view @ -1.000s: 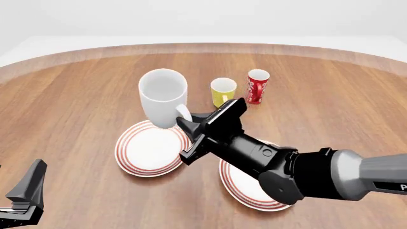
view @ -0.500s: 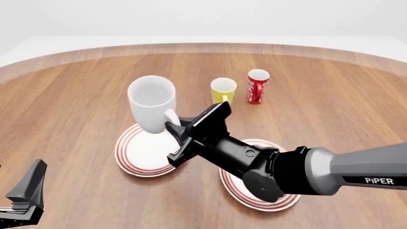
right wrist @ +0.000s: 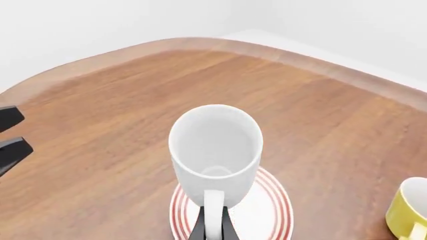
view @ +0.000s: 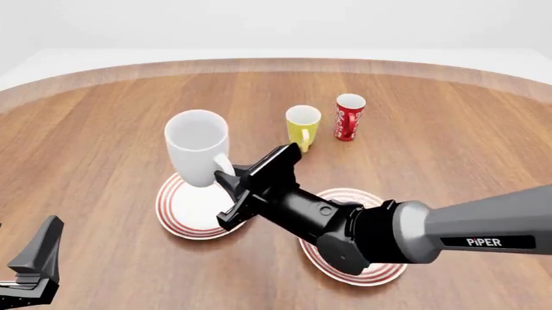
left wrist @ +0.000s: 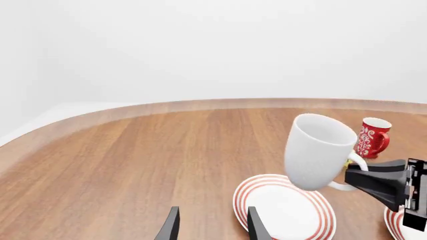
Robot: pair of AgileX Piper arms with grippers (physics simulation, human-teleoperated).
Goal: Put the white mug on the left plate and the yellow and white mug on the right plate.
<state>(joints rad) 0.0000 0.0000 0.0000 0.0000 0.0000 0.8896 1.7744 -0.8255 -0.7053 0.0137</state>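
Behind the two plates stand the yellow mug (view: 303, 125) and, just beside it on its right, a red cup (view: 350, 116). Both are on the desk (view: 448, 142), apart from the plates, and nothing lies between them and the right plate (view: 379, 270).

The right pincer (view: 226, 179) is closed on the handle of the white mug (view: 198, 147) and holds it upright in the air above the left plate (view: 185, 210). The right arm crosses over the right plate and covers most of it in the front view; the near and far rim show.

The right wrist view looks down into the white mug (right wrist: 215, 145), with the left plate (right wrist: 273, 212) under it and its handle between the two thin fingers (right wrist: 227, 229). The yellow mug (right wrist: 408, 212) is cut off at the edge there.

In the left wrist view the mug (left wrist: 319, 151) hangs clear of the left plate (left wrist: 283, 210), and the red cup (left wrist: 372, 137) shows behind it. The yellow mug is almost fully hidden in this view.

The left pincer (left wrist: 208, 227) is open and holds nothing, near the front left of the desk. Only its tips are seen.
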